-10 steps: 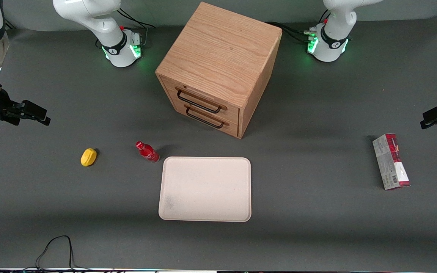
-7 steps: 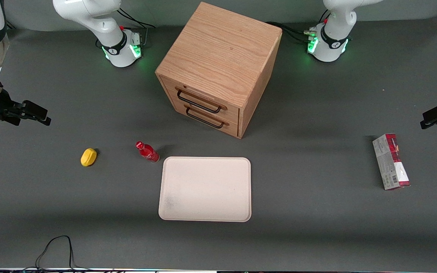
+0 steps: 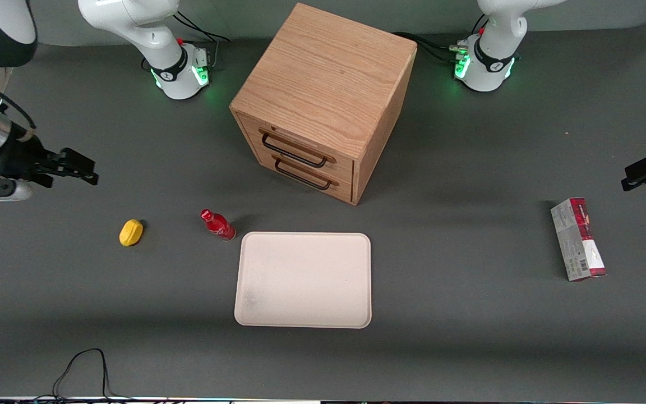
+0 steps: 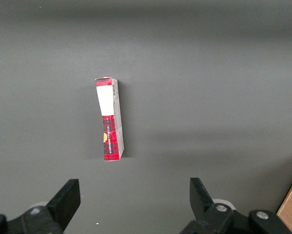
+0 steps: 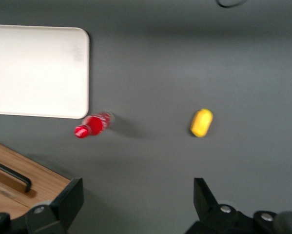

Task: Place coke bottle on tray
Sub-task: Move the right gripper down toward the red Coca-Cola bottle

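Claw (image 3: 84, 171) hangs open, well apart from coke bottle (image 3: 218, 224).

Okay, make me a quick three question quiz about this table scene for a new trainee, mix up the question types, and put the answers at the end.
1. True or false: the coke bottle already rests on the tray.
2. Multiple choice: the tool is
A) shut on the bottle
B) open in the air, holding nothing
C) pressed onto the tray
3. Fill in: the small object that lies on the table farther toward the working arm's end than the bottle is coloured ____.

Key
1. False; it stands on the table beside the tray's corner.
2. B
3. yellow
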Motion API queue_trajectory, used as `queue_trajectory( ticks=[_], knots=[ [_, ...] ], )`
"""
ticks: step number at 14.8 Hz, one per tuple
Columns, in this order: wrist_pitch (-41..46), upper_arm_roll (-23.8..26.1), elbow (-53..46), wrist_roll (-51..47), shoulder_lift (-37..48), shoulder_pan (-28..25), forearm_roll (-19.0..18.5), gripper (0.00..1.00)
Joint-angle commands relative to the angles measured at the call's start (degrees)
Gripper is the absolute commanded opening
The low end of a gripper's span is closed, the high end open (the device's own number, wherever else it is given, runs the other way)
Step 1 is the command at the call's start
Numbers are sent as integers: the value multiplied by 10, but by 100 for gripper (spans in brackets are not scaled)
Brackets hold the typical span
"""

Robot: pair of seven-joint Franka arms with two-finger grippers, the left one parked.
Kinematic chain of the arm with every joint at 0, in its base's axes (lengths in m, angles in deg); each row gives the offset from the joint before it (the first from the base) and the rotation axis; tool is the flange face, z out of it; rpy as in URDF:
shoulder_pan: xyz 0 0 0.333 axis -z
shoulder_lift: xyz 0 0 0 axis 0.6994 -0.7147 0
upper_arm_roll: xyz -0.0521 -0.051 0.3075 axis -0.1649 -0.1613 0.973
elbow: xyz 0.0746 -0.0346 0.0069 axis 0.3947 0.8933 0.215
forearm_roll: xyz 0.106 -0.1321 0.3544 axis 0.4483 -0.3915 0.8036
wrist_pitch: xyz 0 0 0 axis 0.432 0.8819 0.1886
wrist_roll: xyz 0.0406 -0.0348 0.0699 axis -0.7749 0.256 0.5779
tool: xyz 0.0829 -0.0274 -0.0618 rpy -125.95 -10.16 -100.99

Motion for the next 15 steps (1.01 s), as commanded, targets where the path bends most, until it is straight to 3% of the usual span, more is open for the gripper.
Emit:
queue_trajectory(
  ticks=[1, 4, 8, 12, 15],
  knots=[
    [-70, 40, 43, -36, -11, -1, 19, 100],
    [-229, 72, 135, -85, -21, -5, 19, 100],
    [-353, 110, 219, -96, -52, -6, 14, 100],
    [-433, 124, 277, -100, -74, -7, 6, 100],
    [-444, 124, 282, -100, -92, -7, 5, 100]
  ],
)
